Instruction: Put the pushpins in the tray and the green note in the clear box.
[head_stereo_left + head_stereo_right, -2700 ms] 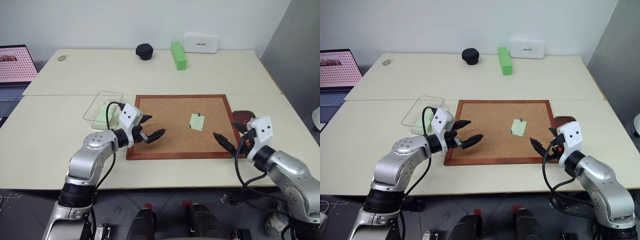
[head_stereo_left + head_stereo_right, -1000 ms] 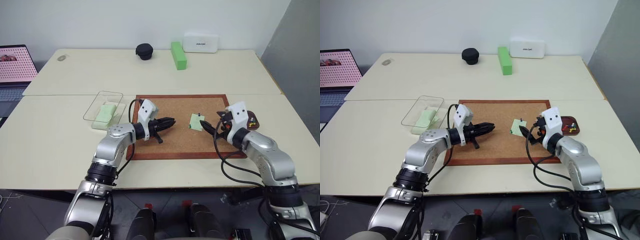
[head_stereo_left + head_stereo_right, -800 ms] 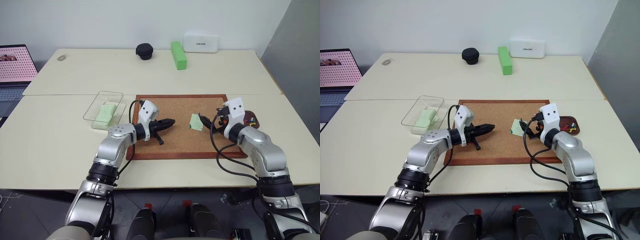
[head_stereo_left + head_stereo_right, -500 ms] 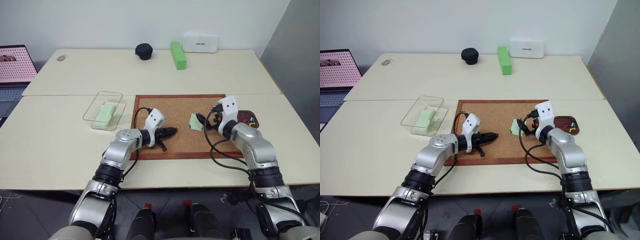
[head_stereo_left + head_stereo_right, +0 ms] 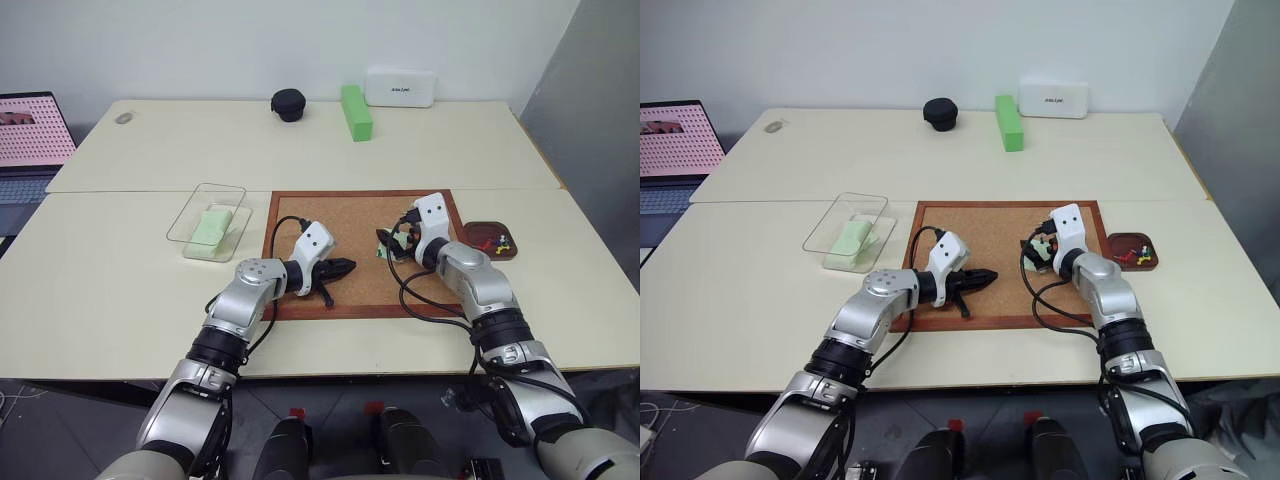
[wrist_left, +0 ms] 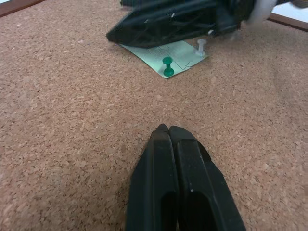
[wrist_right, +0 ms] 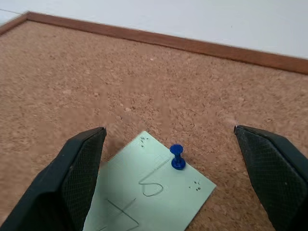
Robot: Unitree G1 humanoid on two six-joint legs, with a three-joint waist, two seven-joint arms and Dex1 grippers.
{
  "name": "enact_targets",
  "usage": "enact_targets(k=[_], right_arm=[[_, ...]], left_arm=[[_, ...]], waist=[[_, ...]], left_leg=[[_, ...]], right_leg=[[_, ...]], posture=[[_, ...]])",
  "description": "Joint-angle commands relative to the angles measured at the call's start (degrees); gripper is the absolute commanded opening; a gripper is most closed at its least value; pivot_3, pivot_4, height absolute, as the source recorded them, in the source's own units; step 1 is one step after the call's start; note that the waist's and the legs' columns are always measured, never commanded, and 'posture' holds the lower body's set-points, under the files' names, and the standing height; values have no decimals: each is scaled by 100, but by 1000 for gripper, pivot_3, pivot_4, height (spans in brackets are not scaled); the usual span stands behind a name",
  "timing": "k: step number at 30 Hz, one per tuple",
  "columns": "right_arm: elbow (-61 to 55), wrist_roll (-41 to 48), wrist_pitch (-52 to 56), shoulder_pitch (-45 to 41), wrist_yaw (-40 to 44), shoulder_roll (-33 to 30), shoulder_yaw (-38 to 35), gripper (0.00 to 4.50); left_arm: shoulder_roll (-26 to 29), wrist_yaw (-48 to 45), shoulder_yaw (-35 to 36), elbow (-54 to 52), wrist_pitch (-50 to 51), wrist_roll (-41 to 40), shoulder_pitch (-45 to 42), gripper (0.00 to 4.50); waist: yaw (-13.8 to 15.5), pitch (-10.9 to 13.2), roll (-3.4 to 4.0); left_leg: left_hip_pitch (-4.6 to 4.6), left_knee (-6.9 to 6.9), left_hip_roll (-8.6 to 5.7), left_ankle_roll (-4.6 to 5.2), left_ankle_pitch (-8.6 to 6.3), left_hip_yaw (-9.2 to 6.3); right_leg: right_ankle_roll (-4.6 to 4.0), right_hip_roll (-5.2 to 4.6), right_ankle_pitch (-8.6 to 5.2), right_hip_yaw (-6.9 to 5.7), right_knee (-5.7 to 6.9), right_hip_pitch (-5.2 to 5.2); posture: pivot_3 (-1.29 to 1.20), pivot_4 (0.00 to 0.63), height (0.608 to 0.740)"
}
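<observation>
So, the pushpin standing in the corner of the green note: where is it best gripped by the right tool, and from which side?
Grip the pushpin by its plastic head, at the narrow waist below the top. It stands nearly upright through the green note in the cork board, so probably bring the open right tool over it, one finger each side, then pull straight up.
</observation>
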Motion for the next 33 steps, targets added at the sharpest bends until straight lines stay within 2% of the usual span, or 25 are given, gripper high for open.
enact_targets(k=[1,2,6,18,22,29,33], right_arm=[[239,-26,-264,-267,38,5,-119,4156],[281,-39,-296,-289,64,8,-111,4069],[351,-86,-449,-310,182,-6,-48,3115],[406,-218,-588,-242,393,67,34,661],[474,-220,-626,-270,402,67,-35,20],[153,-177,-862,-192,381,74,-101,20],[-677,-198,-826,73,425,-13,-13,20]], left_arm=[[85,-83,-82,98,175,112,40,0],[97,-97,-65,131,179,106,3,0],[118,-122,-20,246,162,107,-114,0],[103,-156,-40,586,-36,204,-336,0],[110,-171,-49,606,-43,201,-333,0],[143,-176,-129,582,-49,276,-244,0],[137,-206,-178,500,25,280,-173,0]], waist=[[-9,0,0],[-14,0,0],[-37,0,0],[-74,0,0],[-84,0,0],[-89,0,0],[-83,0,1]], left_leg=[[0,0,0,0,0,0],[1,0,0,0,0,0],[1,0,0,0,0,0],[3,2,-1,0,0,0],[15,2,0,0,0,0],[17,1,0,0,0,0],[16,0,-1,0,0,-1]], right_leg=[[0,0,0,0,0,0],[0,0,0,0,1,0],[0,0,0,0,2,0],[1,0,0,0,5,1],[1,0,0,1,5,10],[1,0,0,2,7,12],[1,0,0,1,6,12]], posture=[[0,150,740],[0,150,740],[0,150,740],[0,150,740],[0,150,740],[0,150,740],[0,150,740]])
